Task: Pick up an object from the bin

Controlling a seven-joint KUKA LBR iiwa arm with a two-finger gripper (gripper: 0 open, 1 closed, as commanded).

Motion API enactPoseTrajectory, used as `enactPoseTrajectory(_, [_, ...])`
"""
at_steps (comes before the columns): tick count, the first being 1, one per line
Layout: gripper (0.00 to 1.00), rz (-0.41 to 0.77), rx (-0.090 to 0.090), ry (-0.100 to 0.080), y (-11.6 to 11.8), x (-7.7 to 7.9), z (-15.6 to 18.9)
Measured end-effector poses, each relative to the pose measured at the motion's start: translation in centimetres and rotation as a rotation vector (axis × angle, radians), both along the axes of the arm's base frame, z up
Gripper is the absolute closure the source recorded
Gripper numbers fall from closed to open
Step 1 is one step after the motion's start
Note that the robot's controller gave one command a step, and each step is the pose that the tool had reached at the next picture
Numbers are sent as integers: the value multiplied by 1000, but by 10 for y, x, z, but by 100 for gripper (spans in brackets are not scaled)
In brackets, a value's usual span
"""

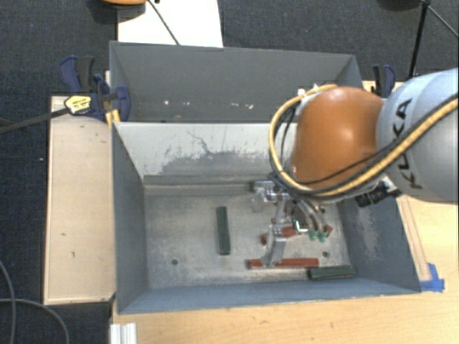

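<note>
We look down into a grey metal bin (pixel 179 156), the arm entering from three o'clock. The two-finger gripper (pixel 275 253) hangs low near the middle of the bin floor, beneath the arm's rounded orange cover (pixel 337 135). Its tip stands over, and appears to meet, the nine o'clock end of a flat red-brown strip (pixel 287 263), which lies crosswise at six o'clock of the floor. Whether the gripper is spread or pressed together we cannot tell.

A slim dark green bar (pixel 224 229) lies at nine o'clock of the gripper, apart from it and aligned twelve-to-six. A short dark green block (pixel 331 271) lies at four o'clock, just beside the strip's far end. Small red and green pieces (pixel 317 232) lie at two o'clock, partly hidden by the wrist.
</note>
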State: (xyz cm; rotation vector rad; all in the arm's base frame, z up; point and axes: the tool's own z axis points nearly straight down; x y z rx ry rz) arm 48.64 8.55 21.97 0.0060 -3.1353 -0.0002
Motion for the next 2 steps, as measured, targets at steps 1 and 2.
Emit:
enactPoseTrajectory(1, [0, -3, 1, -8, 0, 2, 3])
enactPoseTrajectory(2, [0, 62, 1, -13, -31, 3, -52])
